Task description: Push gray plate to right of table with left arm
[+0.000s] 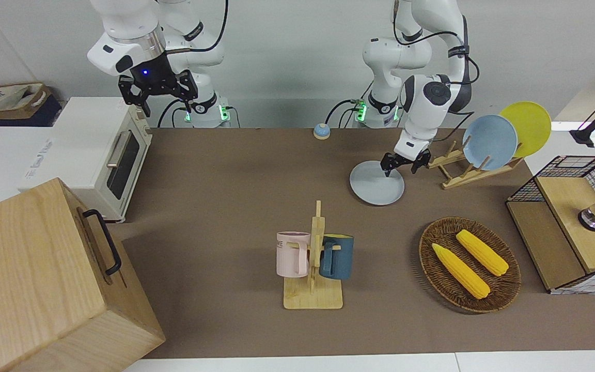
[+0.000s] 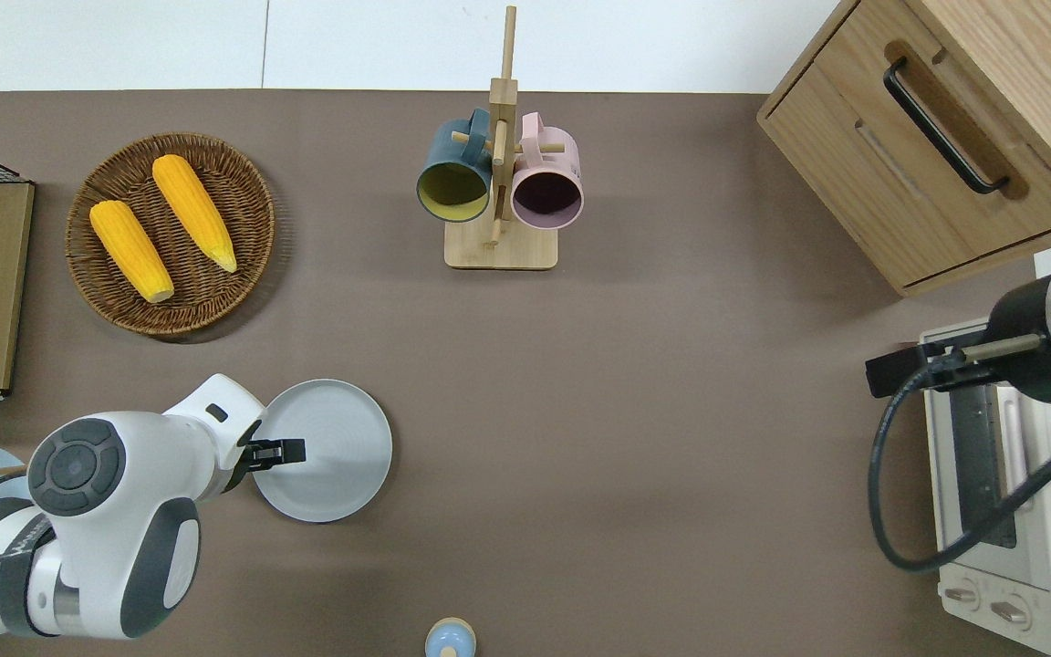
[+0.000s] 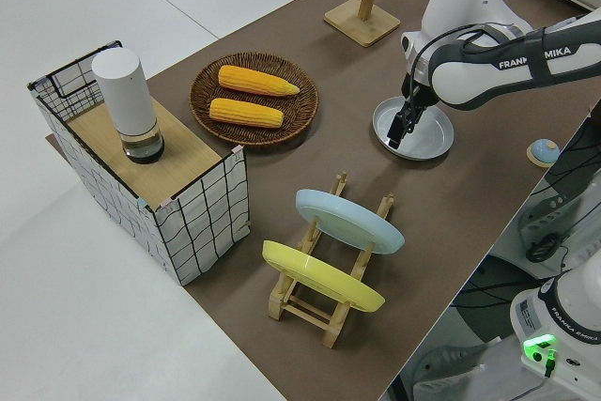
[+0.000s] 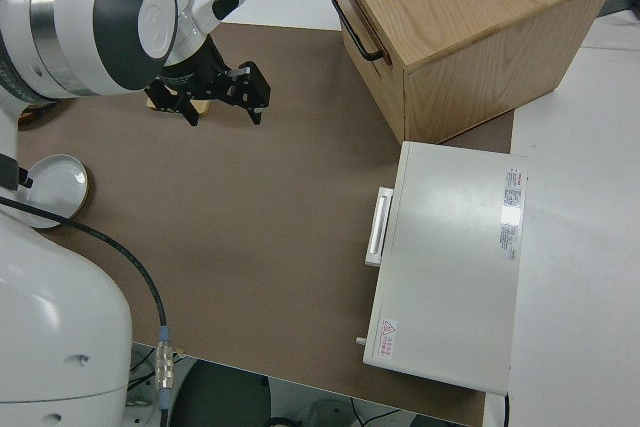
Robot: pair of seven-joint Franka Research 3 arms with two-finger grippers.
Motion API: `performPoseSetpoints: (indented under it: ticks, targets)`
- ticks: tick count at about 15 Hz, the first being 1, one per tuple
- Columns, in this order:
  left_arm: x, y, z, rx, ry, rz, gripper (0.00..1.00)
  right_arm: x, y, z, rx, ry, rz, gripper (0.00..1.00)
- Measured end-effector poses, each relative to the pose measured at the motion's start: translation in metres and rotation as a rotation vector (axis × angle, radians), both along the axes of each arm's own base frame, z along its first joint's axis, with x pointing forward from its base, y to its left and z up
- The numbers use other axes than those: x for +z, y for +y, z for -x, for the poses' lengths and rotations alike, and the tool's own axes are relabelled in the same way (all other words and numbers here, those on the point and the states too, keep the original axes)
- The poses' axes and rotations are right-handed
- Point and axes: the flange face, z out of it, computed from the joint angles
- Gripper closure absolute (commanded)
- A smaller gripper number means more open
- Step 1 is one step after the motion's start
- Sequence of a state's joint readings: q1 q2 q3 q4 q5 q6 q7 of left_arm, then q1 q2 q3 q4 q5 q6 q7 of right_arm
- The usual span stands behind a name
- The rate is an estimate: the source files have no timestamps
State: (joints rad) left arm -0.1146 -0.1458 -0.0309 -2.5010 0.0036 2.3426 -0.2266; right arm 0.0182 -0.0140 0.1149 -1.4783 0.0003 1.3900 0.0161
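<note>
The gray plate [image 1: 375,186] lies flat on the brown table [image 1: 225,175], toward the left arm's end; it also shows in the overhead view [image 2: 334,447] and the left side view [image 3: 427,143]. My left gripper [image 1: 400,169] is open and points down, low over the plate's rim on the side toward the dish rack. One finger stands over the plate's inside, the other just outside the rim. It also shows in the overhead view [image 2: 277,450] and the left side view [image 3: 402,129]. My right gripper [image 1: 167,106] is open, empty and parked.
A wooden dish rack [image 1: 457,173] holds a light blue plate [image 1: 489,142] and a yellow plate [image 1: 530,124] beside the gray plate. A wicker basket [image 1: 447,289] with two corn cobs, a mug rack [image 1: 313,297], a bell [image 1: 321,131], a toaster oven [image 1: 96,150], a wooden box [image 1: 34,289] and a wire crate [image 1: 566,222] stand around.
</note>
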Motion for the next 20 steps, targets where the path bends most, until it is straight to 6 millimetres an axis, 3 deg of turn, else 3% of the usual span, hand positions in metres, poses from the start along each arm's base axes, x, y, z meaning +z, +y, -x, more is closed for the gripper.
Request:
performPoseSetpoints:
  ticks: [6, 7, 9, 11, 12, 20]
  targets:
    - [-0.022, 0.003, 0.003, 0.007, -0.011, 0.002, 0.01, 0.000, 0.000, 0.000, 0.000, 0.000, 0.000, 0.017]
    - [-0.027, 0.003, 0.005, 0.008, -0.010, 0.003, 0.10, 0.000, 0.000, 0.000, 0.000, 0.000, 0.000, 0.017]
    - [-0.034, 0.004, 0.005, 0.009, -0.006, 0.002, 0.40, 0.000, 0.000, 0.000, 0.000, 0.000, 0.000, 0.017]
    - [-0.036, 0.004, 0.005, 0.010, -0.009, 0.003, 0.76, 0.000, 0.000, 0.000, 0.000, 0.000, 0.000, 0.017]
    - [-0.037, 0.004, 0.004, 0.011, -0.010, 0.003, 1.00, 0.000, 0.000, 0.000, 0.000, 0.000, 0.000, 0.017]
    - [-0.034, 0.009, 0.003, 0.023, -0.020, 0.005, 1.00, 0.000, 0.000, 0.000, 0.000, 0.000, 0.000, 0.017]
